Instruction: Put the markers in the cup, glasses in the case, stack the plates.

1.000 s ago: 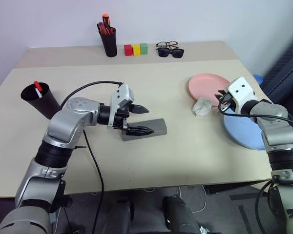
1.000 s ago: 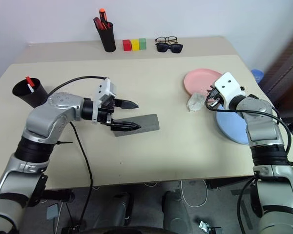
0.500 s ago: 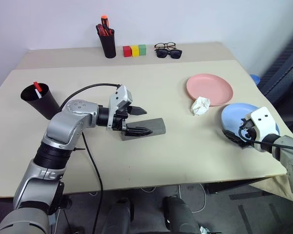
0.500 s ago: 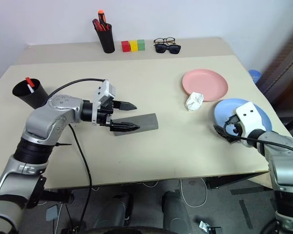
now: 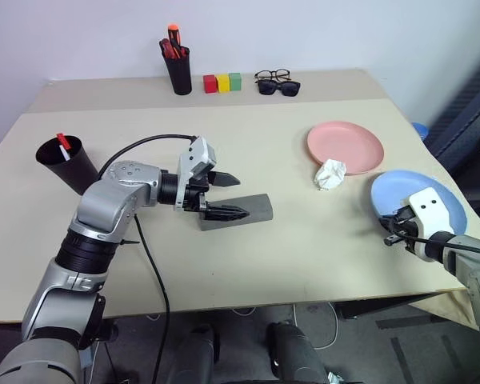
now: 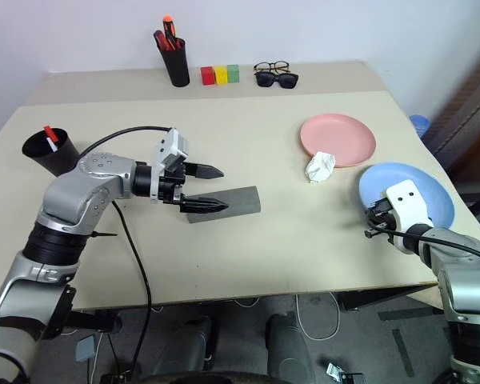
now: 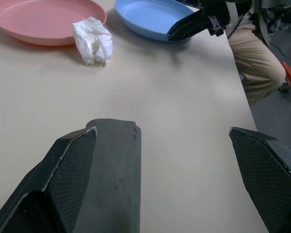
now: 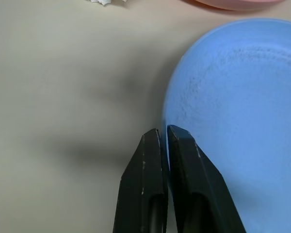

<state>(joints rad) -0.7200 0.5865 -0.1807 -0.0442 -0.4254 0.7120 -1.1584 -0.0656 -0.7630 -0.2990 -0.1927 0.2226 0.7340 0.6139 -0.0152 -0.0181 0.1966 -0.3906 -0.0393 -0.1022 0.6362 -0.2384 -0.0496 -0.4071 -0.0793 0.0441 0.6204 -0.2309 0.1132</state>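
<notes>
- Grey fabric case (image 5: 238, 212) is lying closed on the desk (image 5: 304, 264), its near end partly hidden behind the lower finger of the left pincer (image 5: 228, 197).
- Left pincer is standing wide open, holding nothing; the left wrist view is showing one finger (image 7: 63, 170) over the case and the other off to the side over bare desk.
- Right pincer (image 8: 166, 138) is sitting pressed shut at the near-left rim of the light blue plate (image 5: 420, 200); whether any of the rim is pinched I cannot tell.
- Salmon pink plate (image 5: 346, 146) is lying apart from the blue one, with a crumpled white tissue (image 5: 330, 174) just beside it.
- Black cup (image 5: 66, 162) is tilting at the desk's left edge, one red-capped marker (image 5: 62, 144) poking out.
- Wire-frame glasses (image 5: 272, 75) are sitting at the far edge, touching black sunglasses (image 5: 279, 86).
</notes>
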